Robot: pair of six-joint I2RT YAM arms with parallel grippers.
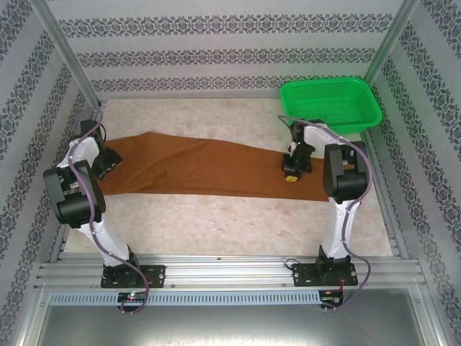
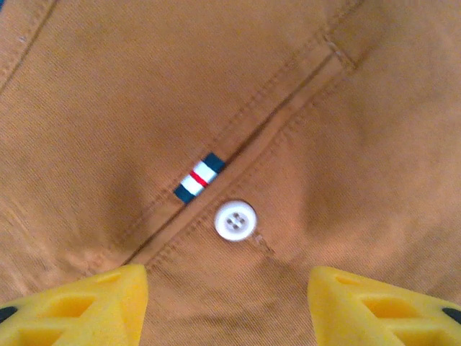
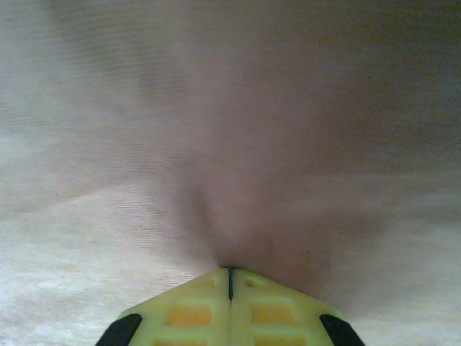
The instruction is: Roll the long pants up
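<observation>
Two tools on the long pants [image 1: 202, 169], laid out flat across the bench [image 1: 216, 223]. Left tool [image 2: 227, 277] sits half open over the waist end by a button [image 2: 235, 220], gripping nothing. Right tool [image 3: 230, 277] is clamped at the leg end with cloth puckering into its tips, probably pinched to start the roll.

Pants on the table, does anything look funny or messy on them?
Nothing is torn or spilled. The pants lie stretched flat across the table, not rolled yet. The one funny spot is a small pucker where the right hand pinches the cloth between its closed fingertips.
</observation>
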